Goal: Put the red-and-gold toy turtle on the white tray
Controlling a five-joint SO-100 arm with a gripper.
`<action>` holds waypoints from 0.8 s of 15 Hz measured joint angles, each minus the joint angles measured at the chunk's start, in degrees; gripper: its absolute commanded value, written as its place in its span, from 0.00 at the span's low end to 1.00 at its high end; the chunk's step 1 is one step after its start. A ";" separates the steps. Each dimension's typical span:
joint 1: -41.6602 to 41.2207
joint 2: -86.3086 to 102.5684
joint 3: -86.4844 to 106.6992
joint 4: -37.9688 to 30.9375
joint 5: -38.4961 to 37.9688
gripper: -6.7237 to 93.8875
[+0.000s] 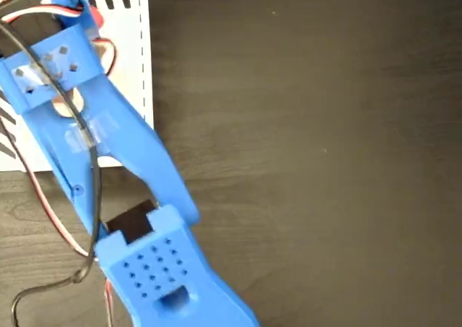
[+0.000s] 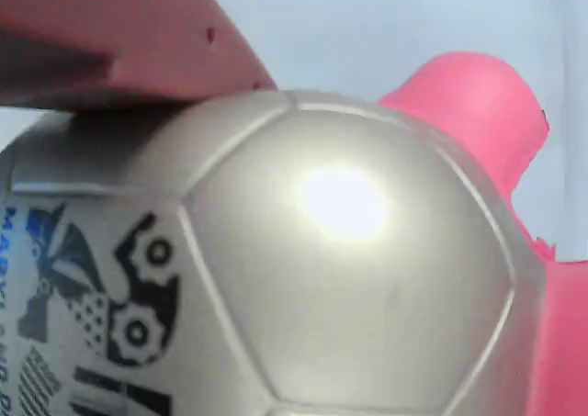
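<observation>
The red-and-gold toy turtle [image 2: 303,269] is held in closed jaws over the white tray [image 1: 123,60] at 10 o'clock; a roll-off is risked if released high.

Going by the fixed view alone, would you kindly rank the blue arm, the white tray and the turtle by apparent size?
1. Blue arm, though nearest the camera.
2. White tray, partly covered.
3. Turtle, just a red sliver; unrankable.

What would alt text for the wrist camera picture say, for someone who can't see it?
Extreme close-up of the toy turtle: its shiny domed shell with black printed markings fills the frame. A red limb sticks out at upper right, a reddish finger lies against the shell at upper left, and the background is white.
</observation>
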 measured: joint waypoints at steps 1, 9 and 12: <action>-0.35 -0.88 0.00 0.00 0.00 0.07; 0.44 -1.14 1.32 0.00 0.35 0.49; -0.26 -1.14 2.99 0.00 0.53 0.62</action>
